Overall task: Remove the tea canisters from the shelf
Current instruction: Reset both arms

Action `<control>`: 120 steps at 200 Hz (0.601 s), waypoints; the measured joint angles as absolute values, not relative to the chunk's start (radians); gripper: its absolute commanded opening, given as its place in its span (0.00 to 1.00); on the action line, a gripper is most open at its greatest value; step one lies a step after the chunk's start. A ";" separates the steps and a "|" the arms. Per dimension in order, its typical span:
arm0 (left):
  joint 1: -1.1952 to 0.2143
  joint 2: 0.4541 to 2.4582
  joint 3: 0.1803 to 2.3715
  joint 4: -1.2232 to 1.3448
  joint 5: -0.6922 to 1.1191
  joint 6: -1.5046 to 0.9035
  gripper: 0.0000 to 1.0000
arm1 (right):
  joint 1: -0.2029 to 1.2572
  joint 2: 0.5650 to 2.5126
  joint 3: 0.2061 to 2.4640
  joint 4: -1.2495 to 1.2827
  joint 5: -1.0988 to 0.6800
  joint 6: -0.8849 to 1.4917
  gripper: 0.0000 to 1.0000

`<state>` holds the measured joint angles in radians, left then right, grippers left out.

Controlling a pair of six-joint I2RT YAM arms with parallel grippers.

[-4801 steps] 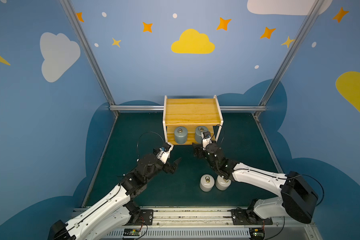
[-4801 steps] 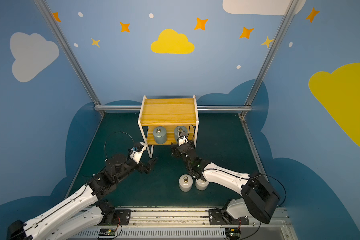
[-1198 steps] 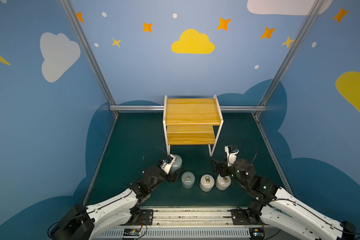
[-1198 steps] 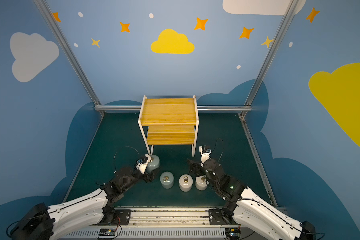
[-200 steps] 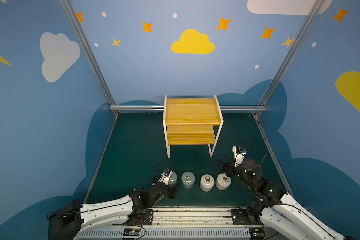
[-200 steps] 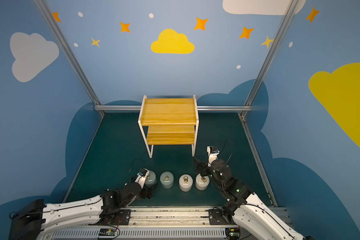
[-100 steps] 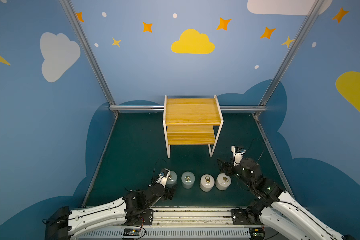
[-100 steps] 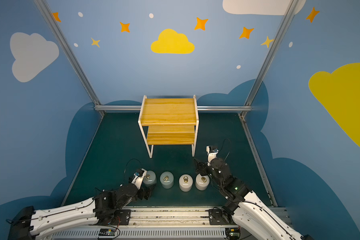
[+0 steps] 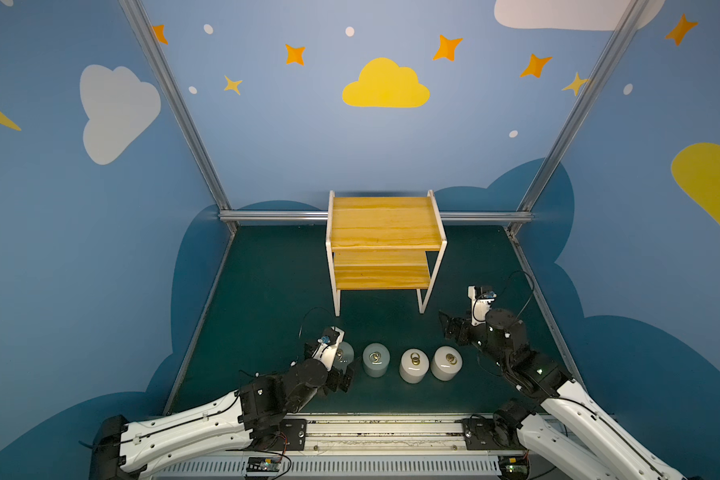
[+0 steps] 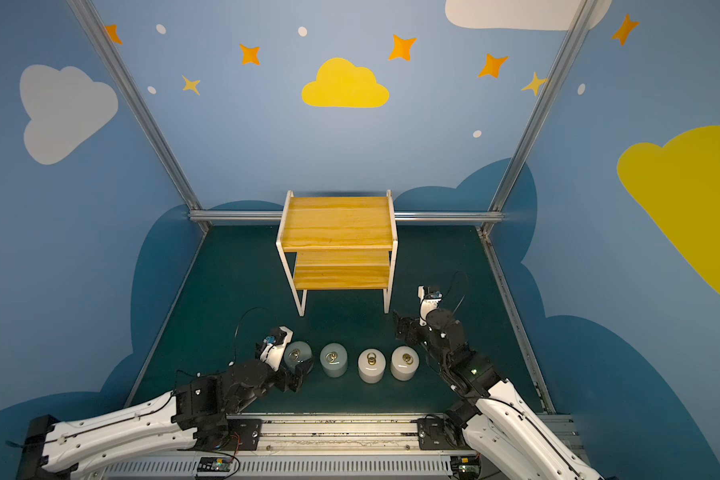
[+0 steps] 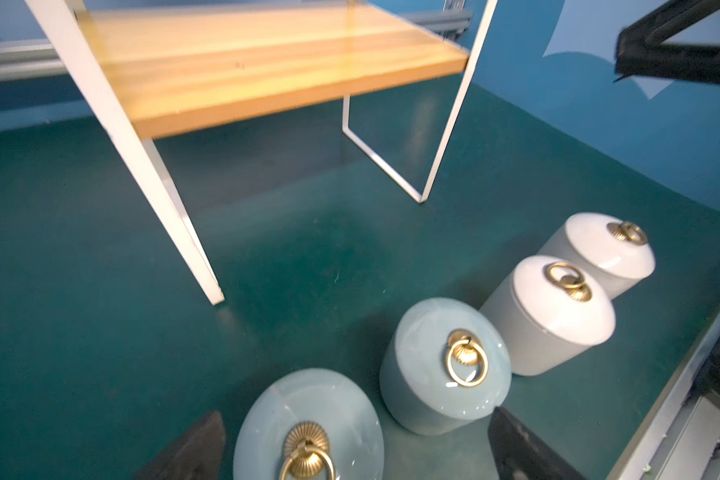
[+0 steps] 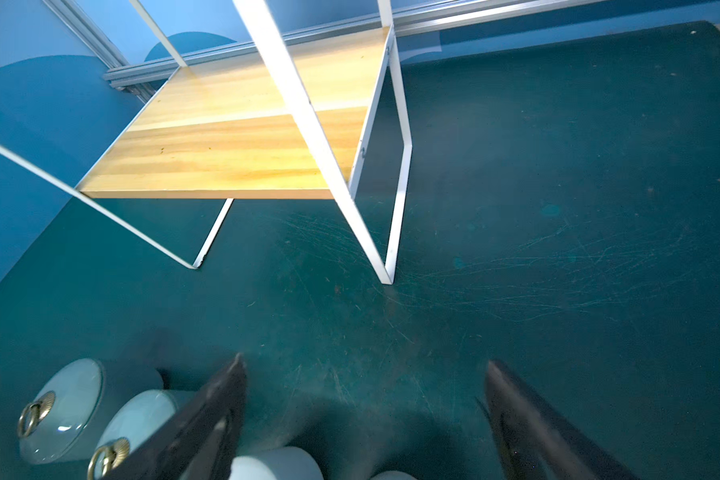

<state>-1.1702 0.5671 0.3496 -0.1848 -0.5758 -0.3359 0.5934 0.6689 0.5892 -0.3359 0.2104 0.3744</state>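
Observation:
Both boards of the shelf (image 9: pixel 385 224) (image 10: pixel 336 222) are bare. Four tea canisters stand in a row on the green floor in front of it. From the left they are two grey-blue ones (image 9: pixel 347 351) (image 9: pixel 376 359), then two white ones (image 9: pixel 413 365) (image 9: pixel 446 362). My left gripper (image 11: pixel 356 417) is open, its fingers standing either side of the leftmost grey-blue canister (image 11: pixel 308 407) without touching it. My right gripper (image 9: pixel 452 328) (image 12: pixel 364 363) is open and holds nothing. It hovers over bare floor just beyond the right white canister (image 10: pixel 405 362).
An aluminium rail (image 9: pixel 383 428) carrying both arm bases runs along the front edge, close in front of the row of canisters. Blue walls and metal posts (image 9: pixel 520 216) close in the green floor (image 9: pixel 267 291). The shelf's white legs (image 12: pixel 387 249) stand between the arms.
My left gripper has opened wider and moved slightly away from the front rail, leaving the leftmost grey-blue canister standing on the floor. My right arm has barely moved.

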 measured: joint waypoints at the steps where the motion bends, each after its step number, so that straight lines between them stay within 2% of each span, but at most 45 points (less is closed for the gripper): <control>1: -1.170 0.567 0.351 -0.185 -0.577 -0.334 1.00 | 0.589 0.670 0.591 -0.336 0.210 0.373 0.91; 39: -1.157 0.505 0.387 -0.155 -0.644 -0.204 1.00 | 0.455 0.702 0.619 -0.336 0.146 0.339 0.91; 60: -1.095 0.490 0.395 -0.134 -0.647 -0.147 1.00 | 0.369 0.731 0.619 -0.329 0.094 0.326 0.91; 86: -0.949 0.509 0.400 -0.109 -0.596 -0.109 1.00 | 0.279 0.773 0.619 -0.308 0.034 0.311 0.91; 120: -0.675 0.591 0.402 -0.049 -0.447 -0.079 1.00 | 0.162 0.832 0.617 -0.257 -0.028 0.298 0.91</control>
